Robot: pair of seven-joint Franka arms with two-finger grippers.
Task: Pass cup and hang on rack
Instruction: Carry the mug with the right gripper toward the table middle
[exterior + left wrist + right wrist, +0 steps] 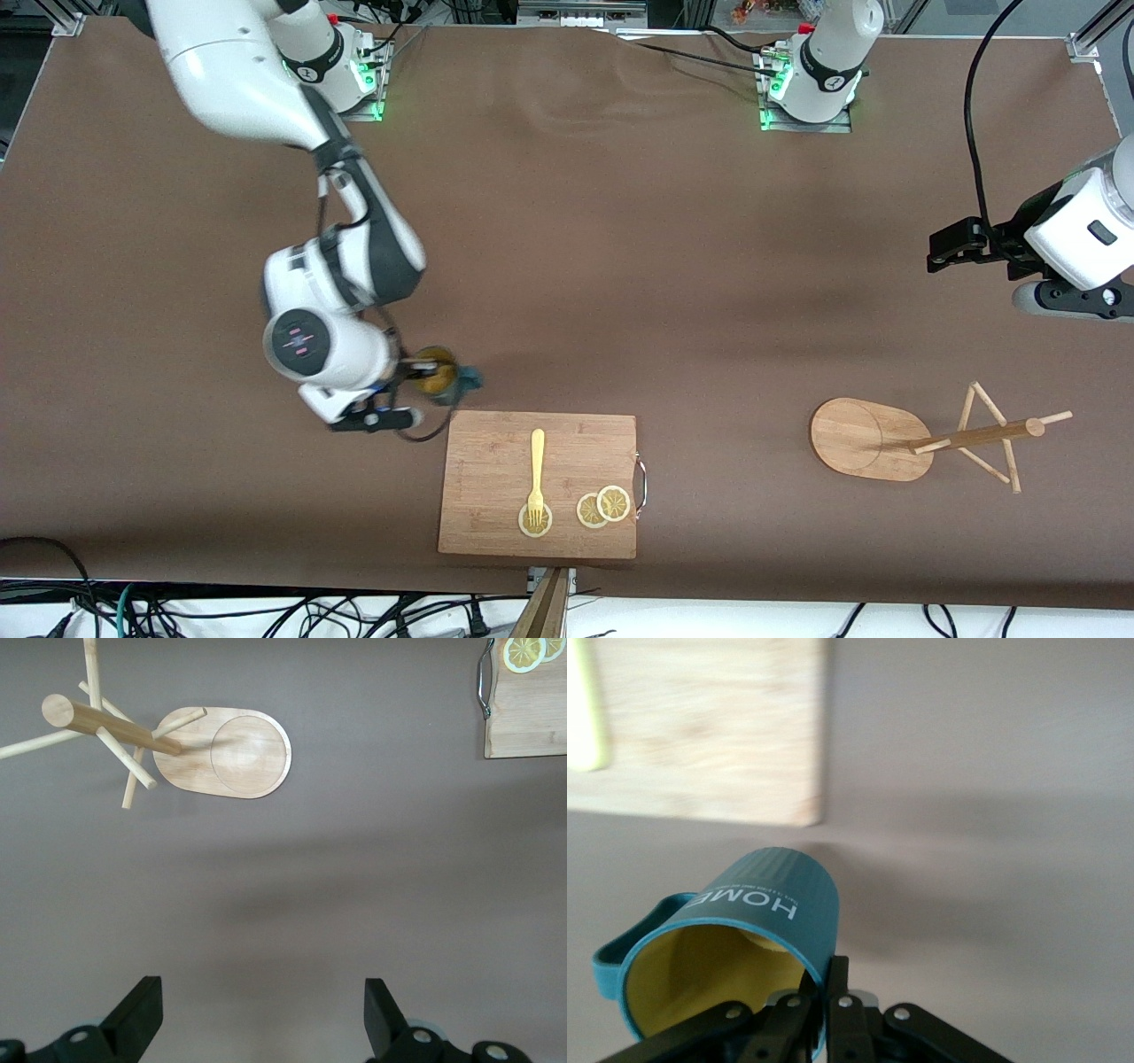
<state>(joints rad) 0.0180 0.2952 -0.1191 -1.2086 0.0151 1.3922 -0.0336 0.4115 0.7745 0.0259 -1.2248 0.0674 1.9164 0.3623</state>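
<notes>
The cup [440, 373] is dark teal with a yellow inside and a loop handle. My right gripper [415, 372] is shut on its rim, one finger inside and one outside. It holds the cup tilted just above the table, by the cutting board's corner toward the right arm's end. In the right wrist view the cup's rim sits between the gripper's [824, 988] fingers. The rack [873, 439] stands toward the left arm's end and also shows in the left wrist view [226, 753]. My left gripper [952, 246] waits open and empty above the table; in its own view [263, 1014] only bare table lies between the fingers.
A bamboo cutting board [487, 461] lies near the front edge, with a yellow fork [536, 474] and lemon slices [602, 507] on it. Its metal handle [641, 483] faces the rack. A corner of the board shows in the left wrist view [532, 722] and the right wrist view [700, 726].
</notes>
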